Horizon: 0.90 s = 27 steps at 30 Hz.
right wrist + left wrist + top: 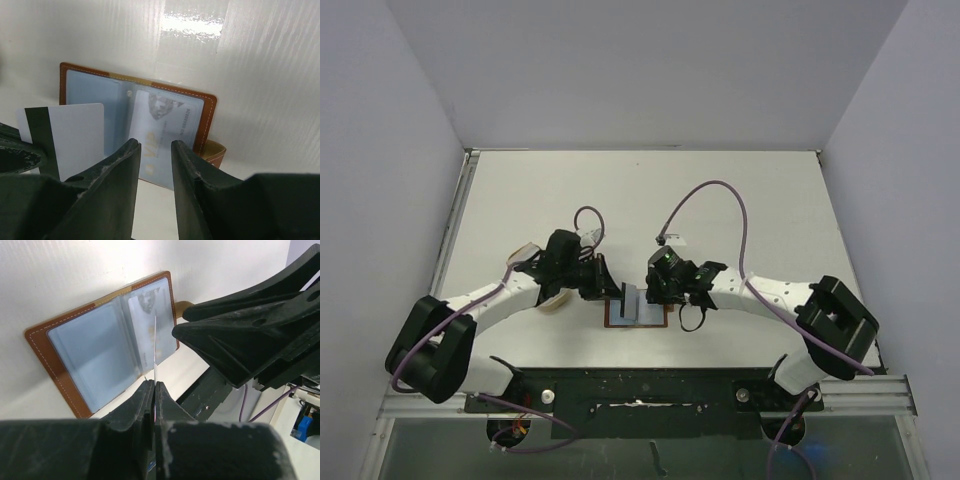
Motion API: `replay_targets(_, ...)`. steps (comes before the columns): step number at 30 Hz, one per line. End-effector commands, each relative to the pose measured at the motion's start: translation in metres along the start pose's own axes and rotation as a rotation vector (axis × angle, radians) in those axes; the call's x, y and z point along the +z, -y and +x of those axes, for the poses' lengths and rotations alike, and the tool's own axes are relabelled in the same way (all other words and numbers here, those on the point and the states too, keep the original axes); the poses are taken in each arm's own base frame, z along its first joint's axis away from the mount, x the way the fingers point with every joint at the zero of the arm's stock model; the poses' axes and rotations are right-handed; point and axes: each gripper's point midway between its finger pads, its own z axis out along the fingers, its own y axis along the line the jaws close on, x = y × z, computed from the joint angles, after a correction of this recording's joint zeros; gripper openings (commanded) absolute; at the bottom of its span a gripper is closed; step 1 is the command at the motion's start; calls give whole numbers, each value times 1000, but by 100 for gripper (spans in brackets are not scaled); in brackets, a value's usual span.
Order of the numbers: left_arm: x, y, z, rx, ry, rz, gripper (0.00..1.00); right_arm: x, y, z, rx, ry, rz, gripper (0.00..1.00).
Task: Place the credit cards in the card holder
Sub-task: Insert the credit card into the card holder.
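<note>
Two fingers of the left pincer point(152, 386) are pressed shut on one edge of a credit card point(155, 342). The card is tilted, with one face turned partly up. The left wrist sees it edge-on, and the right wrist sees a pale face with a dark stripe down one side. It reaches out from the pincer over the card holder point(90, 355), about above the centre fold. Whether its far edge touches the plastic I cannot tell.

The holder lies spread open and flat, pale blue pockets up, close to the middle of the near edge of the surface point(640, 200). A second card point(149, 320) already sits in the pocket on the side toward the right arm, and the other pocket looks empty. The right pincer point(154, 145) hovers just beside the held card, over the filled side, its jaws apart with nothing between them.

The card looks light, thin and stiff, with a slick face — pinched at one edge it should stay put. It would likely flex or pivot if it met a pocket lip at an angle. Gripping the trailing edge leaves the leading edge free to enter. The holder is soft and light and could easily slide or fold under a push, so the free pincer would do well to pin its leather border — not the clear pocket.
</note>
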Motion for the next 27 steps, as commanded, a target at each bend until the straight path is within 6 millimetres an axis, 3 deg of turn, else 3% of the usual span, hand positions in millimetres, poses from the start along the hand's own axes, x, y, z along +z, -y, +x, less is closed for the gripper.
replay_targets(1,5,10,-6,26,0,68,0,1,-4,-12,13,31,1,32)
replay_targets(15,25,-5,-3,-15,-38,56,0,13,30,9,13,-11,78,33)
replay_targets(27,31,-22,2,-36,-59,-7,0,20,42,22,15,-32,99,26)
